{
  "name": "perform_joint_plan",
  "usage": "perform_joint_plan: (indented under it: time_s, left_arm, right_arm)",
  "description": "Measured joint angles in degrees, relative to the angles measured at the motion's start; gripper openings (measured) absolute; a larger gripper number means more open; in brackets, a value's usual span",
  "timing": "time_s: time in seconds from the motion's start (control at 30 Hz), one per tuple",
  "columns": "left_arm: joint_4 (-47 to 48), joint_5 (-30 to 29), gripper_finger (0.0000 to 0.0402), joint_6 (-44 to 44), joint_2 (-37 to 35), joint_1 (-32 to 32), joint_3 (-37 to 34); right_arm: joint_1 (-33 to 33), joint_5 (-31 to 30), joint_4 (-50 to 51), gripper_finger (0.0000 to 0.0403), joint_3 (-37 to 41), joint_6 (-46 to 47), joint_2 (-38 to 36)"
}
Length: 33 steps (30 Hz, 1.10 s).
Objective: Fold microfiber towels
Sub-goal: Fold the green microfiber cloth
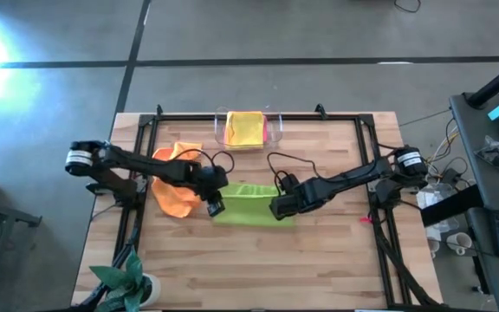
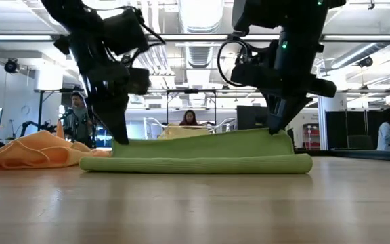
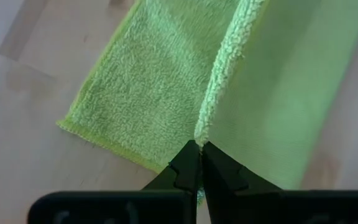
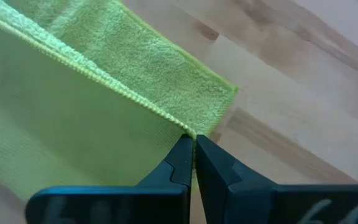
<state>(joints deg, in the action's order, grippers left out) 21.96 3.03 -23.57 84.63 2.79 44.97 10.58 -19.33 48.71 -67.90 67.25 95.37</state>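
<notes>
A lime green towel point(image 1: 251, 204) lies at the table's middle, partly folded over itself; its fold point(image 2: 195, 164) rests on the wood. My left gripper point(image 1: 216, 206) is shut on its left end and my right gripper point(image 1: 281, 208) is shut on its right end. An orange towel point(image 1: 176, 186) lies crumpled to the left of the green one. A yellow towel point(image 1: 245, 128) lies in the clear tray at the far edge, with a strip of pink point(image 1: 265, 130) beside it. The second lime green towel is not in view. My left gripper pinches the hemmed edge point(image 3: 205, 127) of the towel's upper layer at its left end, between its two fingertips, pointing down from above. The edge is raised a little above the lower layer, and the upper layer runs nearly level across to the other gripper. My right gripper pinches the same hemmed edge point(image 4: 178, 126) at its right end, near the corner, between its two fingertips, from above. The edge is held slightly above the lower layer point(image 4: 166, 74), which lies flat on the table.
The clear tray point(image 1: 224, 130) stands at the far middle edge. A potted plant point(image 1: 124, 282) stands at the near left corner. A black frame point(image 1: 258, 116) borders the table. Bare wood lies near and to the right of the green towel. People show in the room behind.
</notes>
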Motion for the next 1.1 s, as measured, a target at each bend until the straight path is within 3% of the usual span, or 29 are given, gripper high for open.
perform_joint_plan:
  time_s: [0.33,0.6,0.77,0.87,1.1]
  left_arm:
    - [0.0,-0.2,0.0006,0.0,3.6,0.5,2.0]
    - [0.2,-0.3,0.0083,0.1,2.8,2.7,2.8]
    - [5.6,-0.4,0.0125,0.7,0.9,4.5,4.7]
    - [9.5,-0.4,0.0131,3.7,-0.9,4.7,6.8]
    - [9.1,-0.4,0.0131,4.9,-5.2,4.6,8.4]
  right_arm:
    - [-0.5,-0.1,-0.1,0.0008,0.9,-0.5,0.0]
    - [-1.5,-0.6,0.0,0.0008,1.0,-0.4,0.0]
    - [-2.7,-0.8,-0.1,0.0008,1.0,-0.4,0.0]
    - [-3.3,-0.7,-0.3,0.0008,1.0,-0.2,0.0]
    - [-3.9,-0.3,-1.7,0.0008,1.0,0.4,-0.4]
